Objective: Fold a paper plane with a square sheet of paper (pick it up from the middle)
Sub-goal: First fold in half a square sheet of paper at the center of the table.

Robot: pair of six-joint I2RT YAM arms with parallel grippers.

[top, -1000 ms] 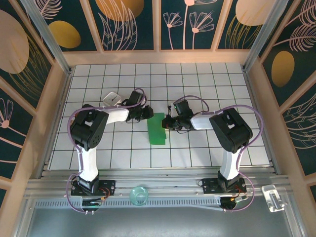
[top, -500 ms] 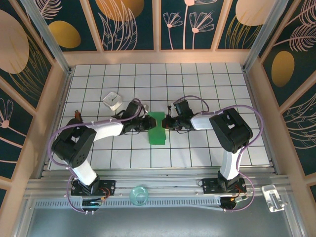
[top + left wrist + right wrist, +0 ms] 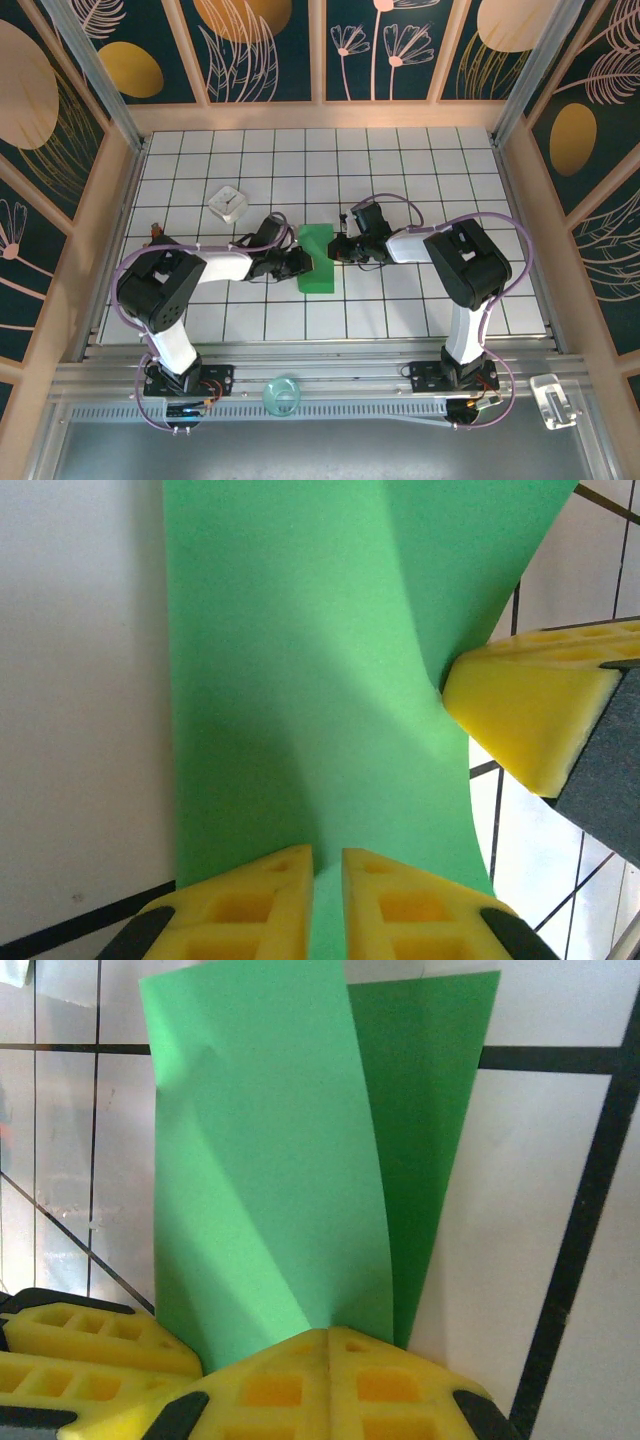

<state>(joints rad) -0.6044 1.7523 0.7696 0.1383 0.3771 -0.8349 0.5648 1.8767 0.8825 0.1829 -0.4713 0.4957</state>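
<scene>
Taking the square sheet of paper as the clock's centre in the top view: at 9 o'clock the left gripper blocks the edge, jaws a slit apart, its arm trailing toward 8; at 2 o'clock the right gripper pinches the sheet, its arm barring 3 to 4; a small white box stands at 10, well apart; from 11 to 1 the table lies bare to the back wall; at 6 bare tiles run between both bases.
</scene>
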